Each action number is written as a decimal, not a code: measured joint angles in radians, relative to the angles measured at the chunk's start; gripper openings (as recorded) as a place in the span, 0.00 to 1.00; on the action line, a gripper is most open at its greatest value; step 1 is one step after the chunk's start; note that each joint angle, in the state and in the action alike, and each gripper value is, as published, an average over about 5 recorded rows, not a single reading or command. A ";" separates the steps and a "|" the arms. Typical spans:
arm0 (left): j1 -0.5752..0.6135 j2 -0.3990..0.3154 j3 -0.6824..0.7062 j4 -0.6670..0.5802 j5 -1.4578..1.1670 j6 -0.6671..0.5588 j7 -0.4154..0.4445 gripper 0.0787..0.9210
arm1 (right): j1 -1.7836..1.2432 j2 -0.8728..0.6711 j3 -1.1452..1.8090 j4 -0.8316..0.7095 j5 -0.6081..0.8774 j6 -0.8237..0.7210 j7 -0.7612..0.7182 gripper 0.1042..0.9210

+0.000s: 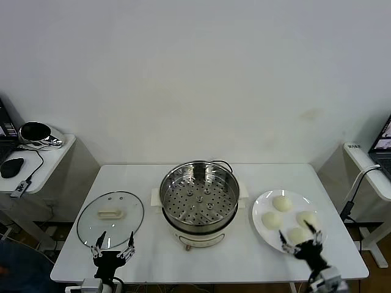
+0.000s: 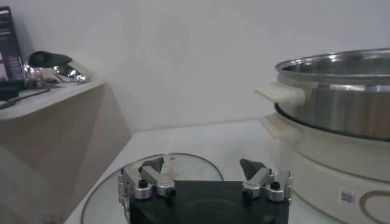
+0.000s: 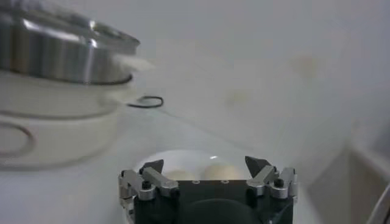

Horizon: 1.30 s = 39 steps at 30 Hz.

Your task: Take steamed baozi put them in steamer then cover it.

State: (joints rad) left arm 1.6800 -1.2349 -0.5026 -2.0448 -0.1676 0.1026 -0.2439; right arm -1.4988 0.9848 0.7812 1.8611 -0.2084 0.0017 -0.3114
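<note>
Several cream-white baozi [image 1: 282,203] lie on a white plate [image 1: 259,207] at the table's right. The steel steamer [image 1: 198,201] stands mid-table on its white base, its perforated tray bare. The glass cover [image 1: 110,218] with a white handle lies flat at the left. My left gripper [image 1: 113,244] is open at the cover's near edge and holds nothing; in the left wrist view the left gripper [image 2: 201,165] has the cover [image 2: 189,169] ahead and the steamer [image 2: 341,91] beside it. My right gripper [image 1: 300,240] is open high above the plate's near edge. In the right wrist view the right gripper [image 3: 204,163] faces two baozi [image 3: 219,171].
A side table [image 1: 49,155] with a shiny bowl, a mouse and cables stands at the left. A white shelf [image 1: 366,165] with a cable stands at the right. The steamer's black cord [image 3: 145,101] lies behind the pot. The table's front edge runs under both grippers.
</note>
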 measured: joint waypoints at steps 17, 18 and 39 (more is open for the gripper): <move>0.010 0.009 -0.036 -0.012 0.036 0.025 -0.013 0.88 | 0.551 -0.372 -0.419 -0.265 -0.151 -0.025 -0.476 0.88; 0.011 0.009 -0.039 -0.013 0.038 0.026 -0.013 0.88 | 0.594 -0.382 -0.460 -0.287 -0.153 -0.025 -0.505 0.88; 0.006 0.024 -0.076 -0.009 0.075 0.031 -0.005 0.88 | 1.215 -0.287 -1.086 -0.732 -0.150 -0.031 -0.771 0.88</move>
State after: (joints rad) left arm 1.6863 -1.2113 -0.5790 -2.0542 -0.0926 0.1331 -0.2487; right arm -0.2842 0.6978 -0.3051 1.1290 -0.3586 -0.0296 -1.0828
